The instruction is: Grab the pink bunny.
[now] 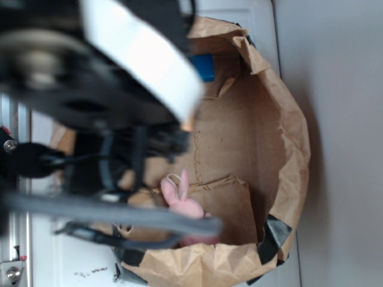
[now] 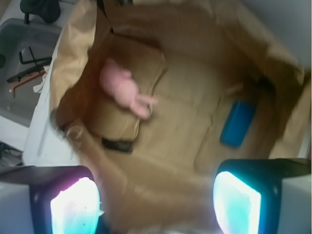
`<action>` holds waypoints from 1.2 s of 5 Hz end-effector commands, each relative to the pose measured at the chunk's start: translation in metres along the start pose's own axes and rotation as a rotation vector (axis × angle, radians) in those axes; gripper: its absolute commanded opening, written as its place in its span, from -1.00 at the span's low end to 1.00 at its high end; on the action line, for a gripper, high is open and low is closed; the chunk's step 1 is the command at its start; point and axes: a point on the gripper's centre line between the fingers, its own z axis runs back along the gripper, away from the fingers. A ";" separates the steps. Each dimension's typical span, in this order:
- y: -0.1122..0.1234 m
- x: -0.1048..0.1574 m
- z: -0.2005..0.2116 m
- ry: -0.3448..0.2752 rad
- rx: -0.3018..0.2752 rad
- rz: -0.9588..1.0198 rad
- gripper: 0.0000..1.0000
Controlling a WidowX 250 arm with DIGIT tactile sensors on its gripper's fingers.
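The pink bunny (image 2: 122, 90) lies on its side on the brown floor inside a paper-walled bin, at the upper left of the wrist view. In the exterior view the pink bunny (image 1: 182, 200) shows near the bin's lower wall, partly behind a blurred cable. My gripper (image 2: 156, 204) hangs above the bin, open, with only the paper wall and floor visible between its glowing pads (image 2: 75, 207). It is well apart from the bunny. The blurred arm (image 1: 108, 78) fills the left of the exterior view and hides the fingers there.
A blue rectangular block (image 2: 237, 123) lies on the bin floor to the right, and it also shows as the blue block (image 1: 203, 67) at the top. Crumpled brown paper walls (image 1: 293, 137) ring the bin. A grey tray with tools (image 2: 24, 58) sits outside, to the left.
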 end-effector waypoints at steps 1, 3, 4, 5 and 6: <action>0.007 0.030 -0.034 -0.005 0.028 -0.144 1.00; -0.017 0.028 -0.079 0.117 0.019 -0.167 1.00; -0.017 0.028 -0.079 0.117 0.019 -0.167 1.00; -0.017 0.028 -0.079 0.117 0.019 -0.167 1.00; -0.017 0.028 -0.079 0.117 0.019 -0.167 1.00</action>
